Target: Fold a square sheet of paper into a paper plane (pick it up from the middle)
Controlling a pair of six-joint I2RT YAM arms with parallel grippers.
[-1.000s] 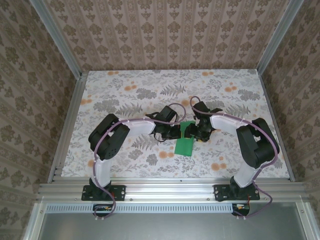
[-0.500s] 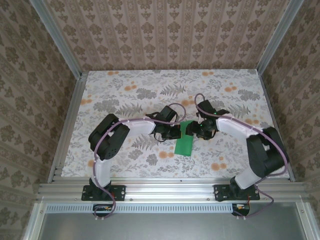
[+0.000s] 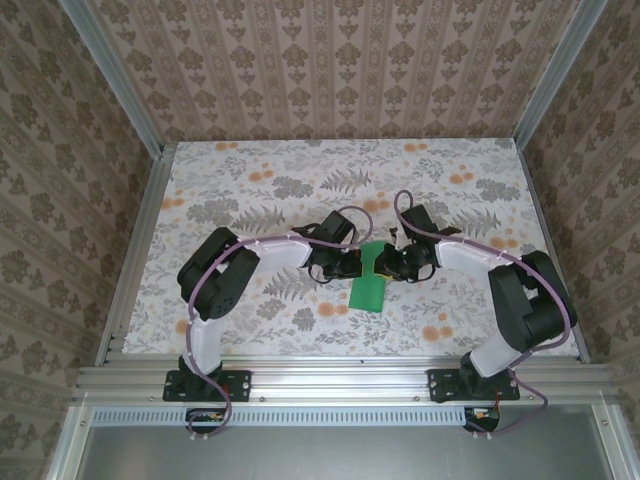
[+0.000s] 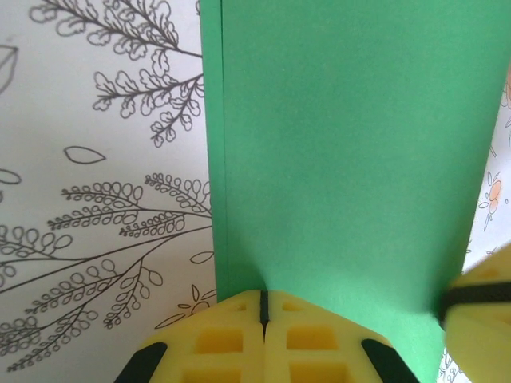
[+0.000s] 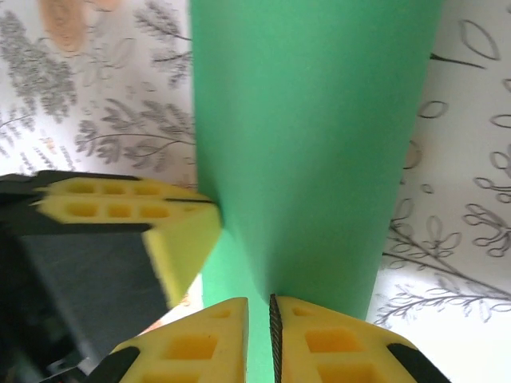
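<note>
Paper (image 3: 368,290) | left jaws clamped on its edge | right jaws part open

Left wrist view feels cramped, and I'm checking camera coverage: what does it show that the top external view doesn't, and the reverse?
Left wrist: close detail of the left gripper pinching the green paper's edge, plus a layered fold line along its left side. Top external: the left arm and right arm from base to wrist, the floral table to its edges, the patterned walls. Shared: the green paper and the floral table.
</note>
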